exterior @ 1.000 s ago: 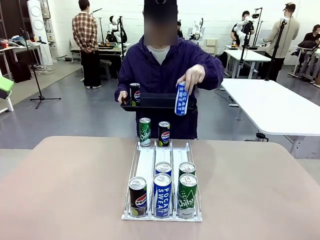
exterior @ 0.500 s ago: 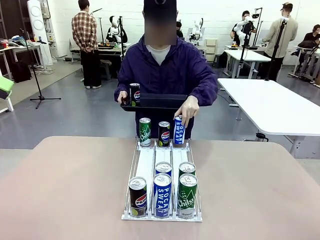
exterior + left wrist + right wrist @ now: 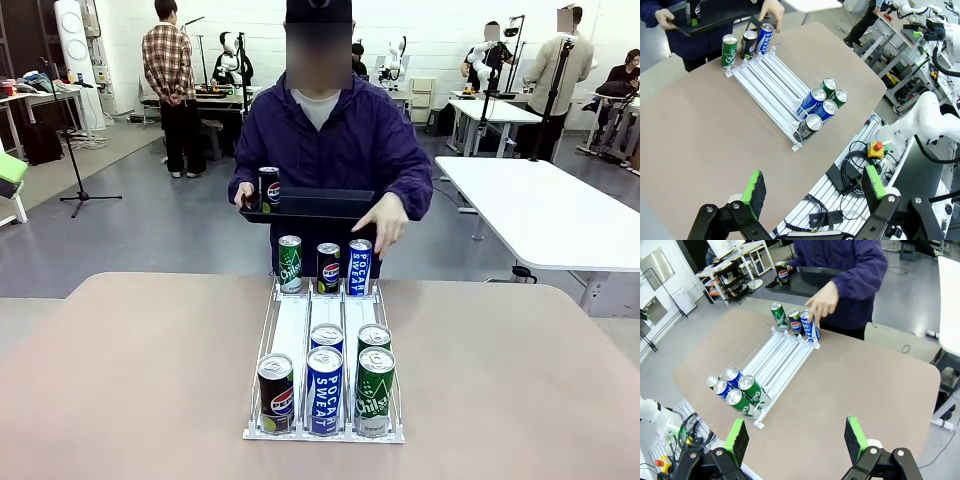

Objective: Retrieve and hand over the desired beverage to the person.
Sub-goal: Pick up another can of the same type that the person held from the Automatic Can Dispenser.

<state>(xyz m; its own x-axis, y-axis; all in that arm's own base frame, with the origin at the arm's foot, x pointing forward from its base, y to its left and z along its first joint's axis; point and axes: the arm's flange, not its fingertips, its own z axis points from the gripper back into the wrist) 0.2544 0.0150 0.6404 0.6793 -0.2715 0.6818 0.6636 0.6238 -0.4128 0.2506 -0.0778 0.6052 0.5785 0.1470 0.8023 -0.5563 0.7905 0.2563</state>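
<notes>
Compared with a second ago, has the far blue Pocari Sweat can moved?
Yes. The blue can came down from beside the black tray and now stands in the right lane at the far end of the rack.

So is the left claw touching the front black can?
Apart. Left wrist view shows bare table between the open left gripper and the black can.

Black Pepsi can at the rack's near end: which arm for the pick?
Left, likely. The black Pepsi can stands in the white wire rack's left lane, on the left arm's side; the blue Pocari Sweat can and green Chilsung can block it from the right. Left gripper is open.
</notes>
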